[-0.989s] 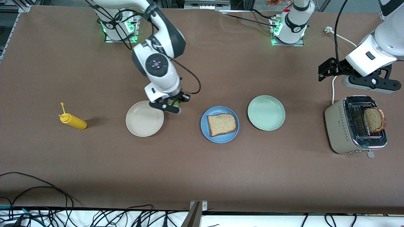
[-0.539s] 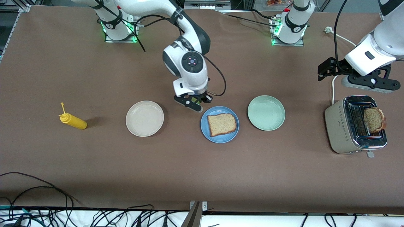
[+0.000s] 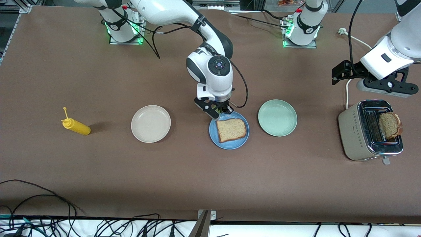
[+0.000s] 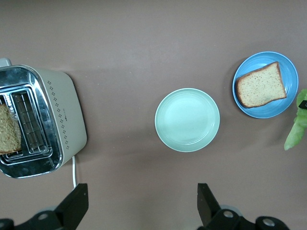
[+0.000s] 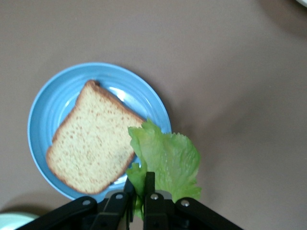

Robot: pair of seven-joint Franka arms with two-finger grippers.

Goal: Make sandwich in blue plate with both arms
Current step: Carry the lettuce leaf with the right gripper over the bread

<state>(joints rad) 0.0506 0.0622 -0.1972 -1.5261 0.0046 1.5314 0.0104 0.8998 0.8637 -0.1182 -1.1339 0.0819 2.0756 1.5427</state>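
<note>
Carried across from above the cream plate point(image 3: 151, 123), the right claw point(image 3: 219, 113) now hangs over the blue plate's point(image 3: 214, 136) rim, clamped on a green lettuce leaf point(image 5: 165, 160). Going along the table point(image 3: 210, 177) from the right arm's end: a yellow squeeze bottle point(image 3: 76, 126), the cream plate, the blue plate with one bread slice point(image 3: 231, 129) on it, then a mint-green plate point(image 3: 277, 118). At the left arm's end stands a toaster point(image 3: 358, 135) with a second slice point(image 3: 389, 124) in its slot. Above the toaster, the left claw point(image 3: 383, 86) waits, its fingers point(image 4: 76, 206) spread apart, holding nothing.
</note>
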